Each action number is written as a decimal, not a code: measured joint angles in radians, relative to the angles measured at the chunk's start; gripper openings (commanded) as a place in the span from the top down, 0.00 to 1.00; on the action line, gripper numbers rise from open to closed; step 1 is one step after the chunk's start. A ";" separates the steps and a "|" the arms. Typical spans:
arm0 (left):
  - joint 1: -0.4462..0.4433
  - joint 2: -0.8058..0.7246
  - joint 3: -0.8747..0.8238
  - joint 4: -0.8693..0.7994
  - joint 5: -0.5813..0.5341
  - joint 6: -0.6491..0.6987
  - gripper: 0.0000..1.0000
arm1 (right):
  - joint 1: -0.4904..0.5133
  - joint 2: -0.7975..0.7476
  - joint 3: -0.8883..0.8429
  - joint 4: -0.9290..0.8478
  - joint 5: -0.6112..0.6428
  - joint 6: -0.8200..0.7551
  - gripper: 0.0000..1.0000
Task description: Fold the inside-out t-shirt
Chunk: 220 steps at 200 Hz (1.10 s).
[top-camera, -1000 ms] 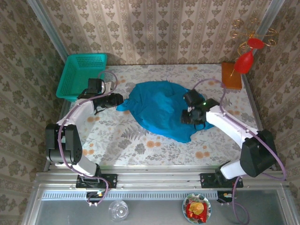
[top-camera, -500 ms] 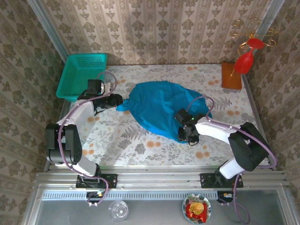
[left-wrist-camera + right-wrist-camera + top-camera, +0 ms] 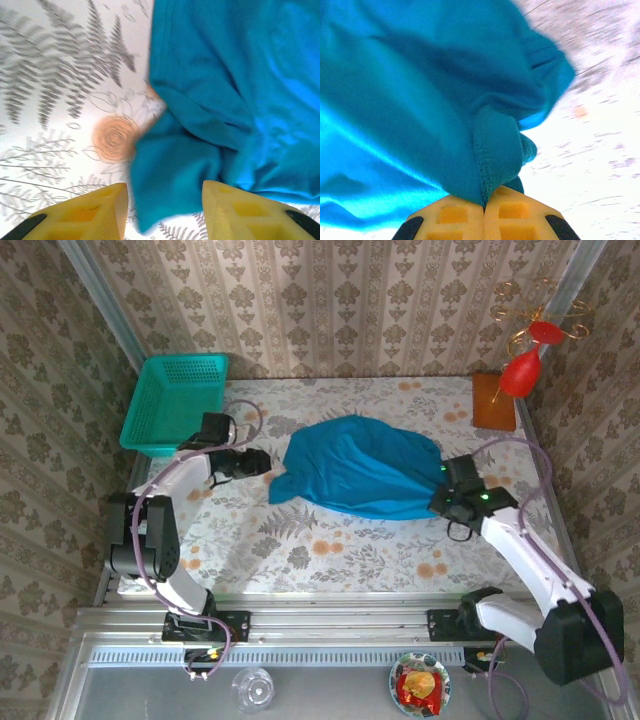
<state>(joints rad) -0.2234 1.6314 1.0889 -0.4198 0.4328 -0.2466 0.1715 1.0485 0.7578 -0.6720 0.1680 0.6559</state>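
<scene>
1 thin fold of t-shirt (image 3: 420, 95) is pinched in right gripper (image 3: 484, 206); left gripper (image 3: 165, 206) stands spread. A hard pull could slip it out.

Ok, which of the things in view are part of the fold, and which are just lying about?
Part of the job:
blue t-shirt, bunched mid-table
right fingers, shut on its edge
left fingers, apart at its left corner

Lying about:
teal basket
orange block
red ornament
glass
small bowl
</scene>
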 measured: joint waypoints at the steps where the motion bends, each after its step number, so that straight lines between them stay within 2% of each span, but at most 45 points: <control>1: -0.003 0.001 0.000 -0.001 -0.001 0.002 0.56 | -0.008 -0.003 0.000 -0.003 0.000 -0.003 1.00; 17: -0.084 0.009 0.010 -0.026 -0.030 0.032 0.57 | -0.058 -0.008 0.002 -0.019 -0.003 -0.036 1.00; 62: -0.375 0.025 0.096 -0.075 -0.117 0.109 0.60 | -0.106 0.014 0.016 -0.056 -0.011 -0.102 1.00; 108: -0.552 0.082 0.100 -0.114 -0.148 0.128 0.61 | -0.122 0.014 0.018 -0.059 -0.036 -0.108 1.00; 129: -0.570 0.125 0.098 -0.135 -0.204 0.129 0.58 | -0.122 0.014 0.024 -0.060 -0.043 -0.108 1.00; 159: -0.547 0.193 0.096 -0.168 -0.299 0.138 0.56 | -0.130 0.014 0.027 -0.060 -0.045 -0.111 1.00; 220: -0.472 0.227 0.095 -0.183 -0.373 0.158 0.55 | -0.148 0.008 0.027 -0.065 -0.045 -0.124 1.00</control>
<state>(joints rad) -0.6949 1.8580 1.1843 -0.6025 0.0597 -0.0891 0.0238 1.0569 0.7845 -0.7372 0.1226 0.5320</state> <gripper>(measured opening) 0.451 0.065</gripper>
